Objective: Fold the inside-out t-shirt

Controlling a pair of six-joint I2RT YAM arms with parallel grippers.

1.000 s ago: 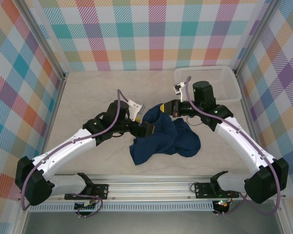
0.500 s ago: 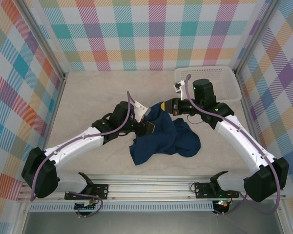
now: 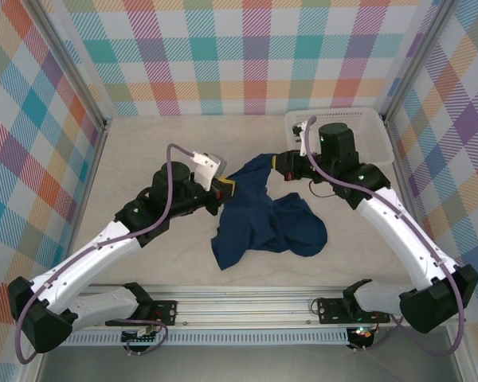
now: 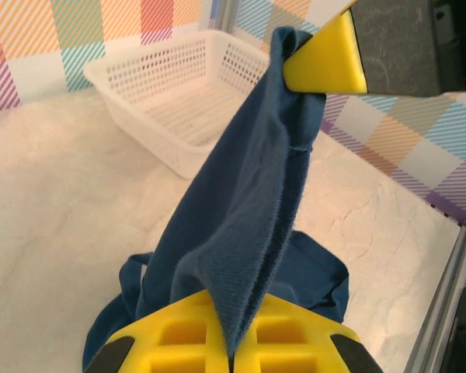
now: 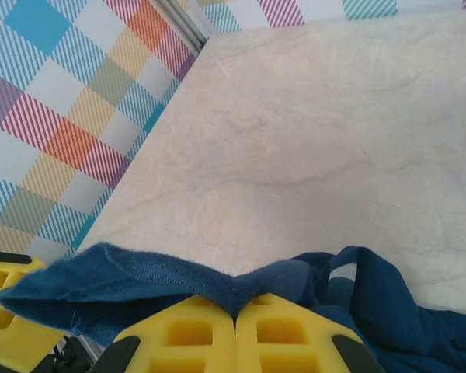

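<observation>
table: t-shirt sits mid-table. Lower bulk is heaped on the surface, top edge raised betw. both claws.
t-shirt: step looks like spreading the pinched edge; early, nothing folded yet. Pull arms apart evenly & slowly till the edge goes taut, w/o yanking cloth out of either pinch.
basket: back-right, just behind R arm; mind clearance.
left gripper: clamped tight on a cloth fold.
right gripper: closed on the cloth edge too.
hidden: print, neck patch & sleeves lost in the heap. Can't tell which part each claw holds.
</observation>
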